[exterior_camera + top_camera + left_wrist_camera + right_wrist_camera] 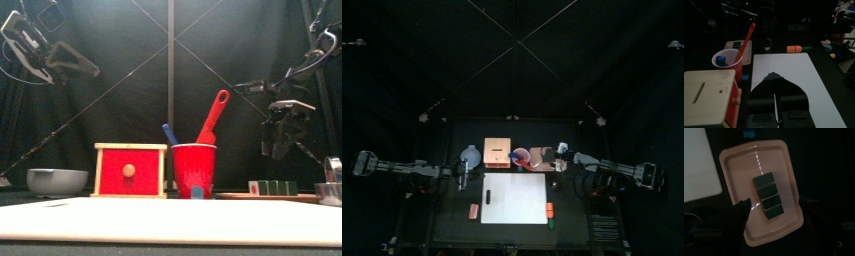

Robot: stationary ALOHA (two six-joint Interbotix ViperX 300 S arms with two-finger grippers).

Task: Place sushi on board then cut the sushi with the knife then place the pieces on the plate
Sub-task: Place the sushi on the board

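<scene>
The sushi roll (769, 195), a row of several dark green blocks, lies on the pink plate (737, 163) and shows low at the right in the front view (275, 187). My right gripper (773, 209) hangs open above the roll, one jaw on each side of it, not touching; it is also in the front view (277, 147). The red cup (194, 168) holds the red knife (214, 115) and the blue knife (170, 133). The white board (784, 70) lies in front, bare. My left gripper (773, 76) is shut on nothing, held high over the board's left end.
The wooden box (130, 170) with its red drawer front stands left of the cup. A blue-grey bowl (56, 181) sits at the far left and a metal cutter (330, 192) at the far right. Small orange toy foods (473, 210) (551, 210) lie beside the board.
</scene>
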